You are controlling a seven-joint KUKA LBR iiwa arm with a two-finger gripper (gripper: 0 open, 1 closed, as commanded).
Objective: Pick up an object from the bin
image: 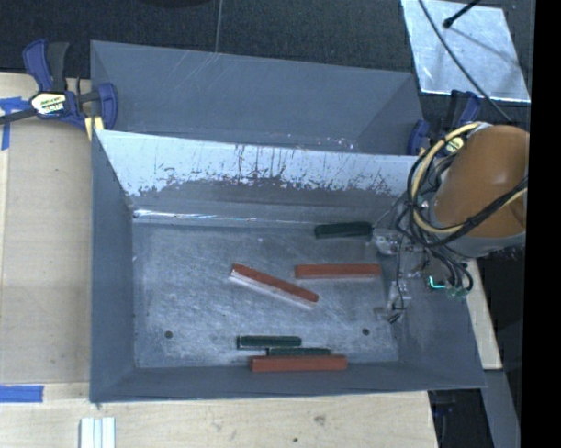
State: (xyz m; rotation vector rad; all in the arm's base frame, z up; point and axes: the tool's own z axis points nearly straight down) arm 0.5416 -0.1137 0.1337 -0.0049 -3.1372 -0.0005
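My gripper (pixel 394 310) hangs at the bin's right side, close to the right wall, its thin fingers pointing down just above the floor with nothing visible between them. A brown-red bar (pixel 337 271) lies just left of it, flat on the floor. A dark green stick (pixel 343 231) rests above that, near the back wall. A reddish bar with a pale edge (pixel 273 285) lies slanted in the middle of the bin.
Along the front wall lie a dark green stick (pixel 268 341) and, right below it, a red-brown bar (pixel 299 362). The arm's orange cover and cables sit over the bin's right rim. The left third of the floor is bare metal.
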